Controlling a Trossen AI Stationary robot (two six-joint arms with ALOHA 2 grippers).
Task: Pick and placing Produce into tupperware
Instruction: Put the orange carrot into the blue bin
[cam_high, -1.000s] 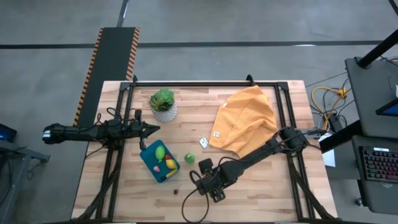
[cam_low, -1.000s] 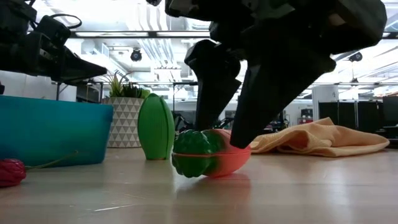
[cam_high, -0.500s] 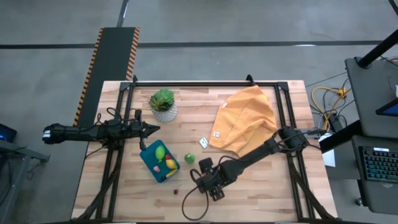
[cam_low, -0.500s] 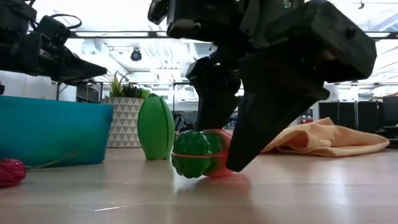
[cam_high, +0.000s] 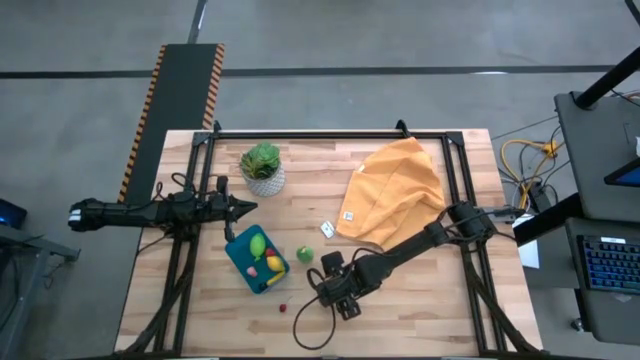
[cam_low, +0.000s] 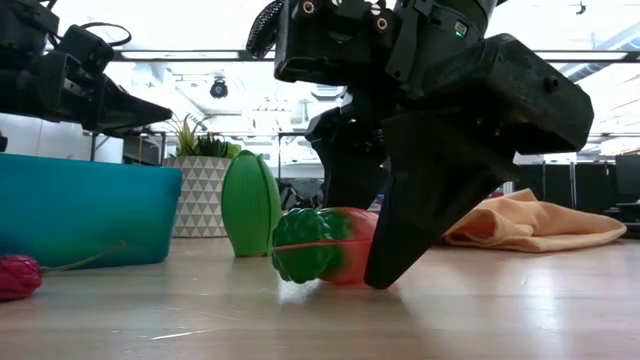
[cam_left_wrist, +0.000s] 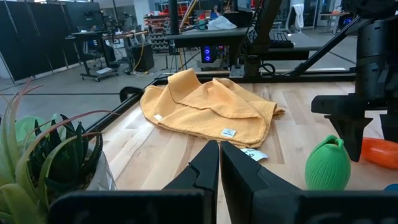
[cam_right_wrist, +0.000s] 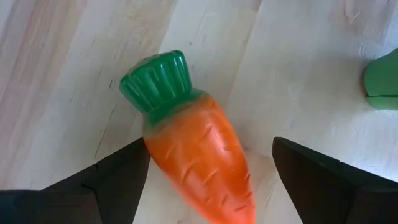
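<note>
An orange carrot (cam_right_wrist: 199, 162) with a green top lies on its side on the wooden table, between the open fingers of my right gripper (cam_right_wrist: 210, 149), which points steeply down over it (cam_high: 335, 287). A green produce piece (cam_high: 304, 254) stands upright on the table just beyond it. The teal tupperware (cam_high: 243, 262) sits to the left, with green and yellow pieces (cam_high: 265, 255) inside. A small red piece (cam_high: 283, 307) lies near the front edge. My left gripper (cam_high: 248, 208) hovers shut beyond the tupperware. My right gripper stands astride the carrot's body from above, its fingers across the carrot's length. One finger (cam_right_wrist: 118, 177) lies right beside the carrot's side (cam_right_wrist: 149, 152); whether it touches, I cannot tell. The carrot rests on the table.
A potted plant (cam_high: 262, 168) stands at the back left. A crumpled orange cloth (cam_high: 395, 190) lies at the back right, with a small white tag (cam_high: 327, 228) on the table beside it. Bare wood stretches along the front right.
My right gripper has sunk toward the carrot, staying open; its fingertips now reach down to the table on both sides of it.
</note>
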